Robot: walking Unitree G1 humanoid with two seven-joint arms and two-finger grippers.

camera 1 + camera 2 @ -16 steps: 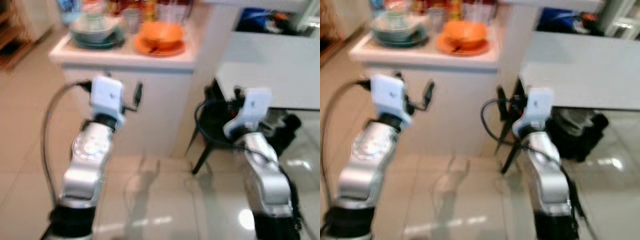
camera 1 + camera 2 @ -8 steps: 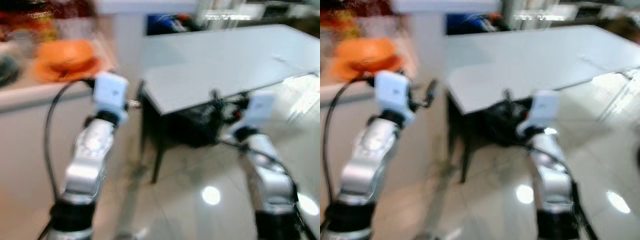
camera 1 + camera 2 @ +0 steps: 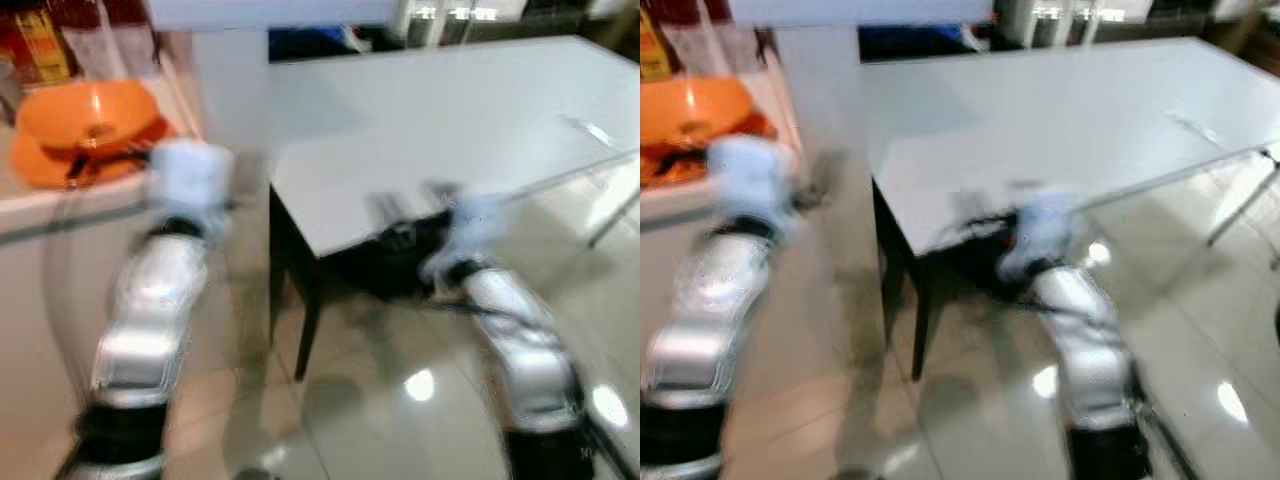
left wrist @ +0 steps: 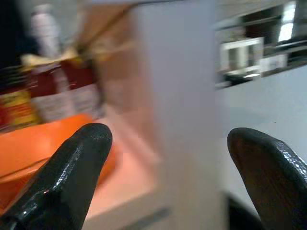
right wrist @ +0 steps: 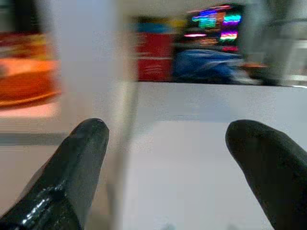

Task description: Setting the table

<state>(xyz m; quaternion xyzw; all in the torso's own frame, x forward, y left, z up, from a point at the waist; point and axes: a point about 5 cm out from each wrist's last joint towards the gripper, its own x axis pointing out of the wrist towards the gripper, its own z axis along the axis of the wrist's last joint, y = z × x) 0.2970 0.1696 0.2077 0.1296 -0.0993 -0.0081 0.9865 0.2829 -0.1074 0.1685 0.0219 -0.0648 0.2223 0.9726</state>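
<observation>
Gaping wide, empty: left end effector (image 4: 165, 158) near orange bowl (image 3: 85, 110); right end effector (image 5: 165, 158) facing white table (image 3: 450, 120).

No legible text, labels on the bottles (image 4: 48, 96) blurred, glowing signs (image 5: 211, 21) smeared beyond reading

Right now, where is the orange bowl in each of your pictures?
Left eye view: the orange bowl sits upper left, on the counter.
Right eye view: the same bowl lies at the far left edge.
Left wrist view: it is low beside one finger of the open left gripper.
Right wrist view: a blurred orange shape at the edge.
Shared landmark: the white table to the bowl's right.
</observation>
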